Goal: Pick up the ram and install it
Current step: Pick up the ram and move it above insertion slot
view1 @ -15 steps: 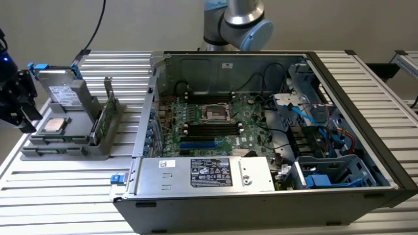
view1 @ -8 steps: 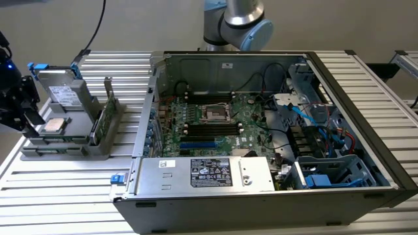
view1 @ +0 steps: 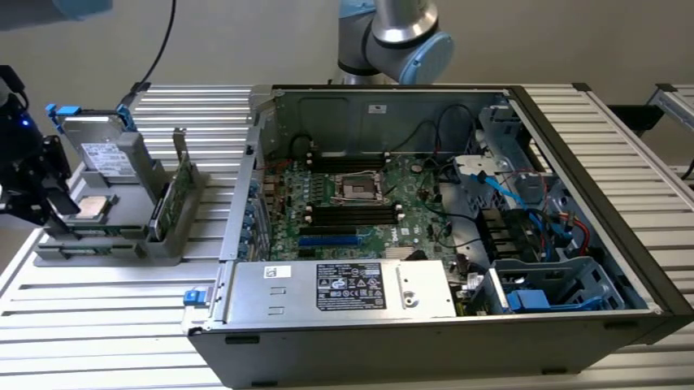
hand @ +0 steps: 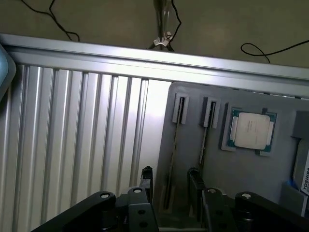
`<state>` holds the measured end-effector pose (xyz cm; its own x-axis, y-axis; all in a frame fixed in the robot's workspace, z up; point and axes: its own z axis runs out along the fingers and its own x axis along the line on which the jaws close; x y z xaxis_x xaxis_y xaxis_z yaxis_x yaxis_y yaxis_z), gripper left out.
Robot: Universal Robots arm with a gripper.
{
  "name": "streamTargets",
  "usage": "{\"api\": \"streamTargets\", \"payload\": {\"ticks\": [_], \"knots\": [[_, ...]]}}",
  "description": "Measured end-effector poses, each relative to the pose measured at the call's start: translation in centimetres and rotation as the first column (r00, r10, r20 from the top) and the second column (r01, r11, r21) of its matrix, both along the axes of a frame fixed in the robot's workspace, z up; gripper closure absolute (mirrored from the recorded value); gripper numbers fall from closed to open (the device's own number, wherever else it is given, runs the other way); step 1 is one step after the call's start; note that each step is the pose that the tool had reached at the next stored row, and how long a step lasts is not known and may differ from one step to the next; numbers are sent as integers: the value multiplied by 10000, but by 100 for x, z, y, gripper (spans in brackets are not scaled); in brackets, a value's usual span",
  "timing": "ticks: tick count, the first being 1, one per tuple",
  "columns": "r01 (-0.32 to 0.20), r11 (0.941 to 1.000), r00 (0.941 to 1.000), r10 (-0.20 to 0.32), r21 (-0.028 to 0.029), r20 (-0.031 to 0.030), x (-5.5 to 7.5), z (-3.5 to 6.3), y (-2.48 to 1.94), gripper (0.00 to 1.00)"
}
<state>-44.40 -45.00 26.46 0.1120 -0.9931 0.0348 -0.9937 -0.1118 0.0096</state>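
Gripper (hand: 170, 182): hanging over the grey holder, its two dark fingers (hand: 146, 178) standing spread, one on each side of the ram; a gap is showing on both sides, so it is pinching nothing.
Ram (hand: 175, 137): standing on edge in a slot of the holder, lying between the fingers and apart from both.
Second stick (hand: 206, 137): standing in the neighbouring slot, running just beside one finger.
Holder (view1: 109, 248): sitting on the slatted table at the exterior view's left, beside the computer case.
Processor chip (hand: 251, 130): lying flat in its own recess of the holder, beyond the second stick.
Drive box (view1: 109, 154): standing on the far part of the holder, blue clips showing.
Computer case (view1: 607, 325): lying open at the exterior view's right, motherboard (view1: 375, 236) facing up.
Table (hand: 72, 135): carrying holder and case.
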Motion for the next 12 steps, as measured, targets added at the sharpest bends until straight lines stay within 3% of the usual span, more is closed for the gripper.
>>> {"api": "streamTargets", "payload": {"ticks": [12], "knots": [[-145, 9999, 9999, 145, 0, 0, 21, -219, -3, 58]]}}
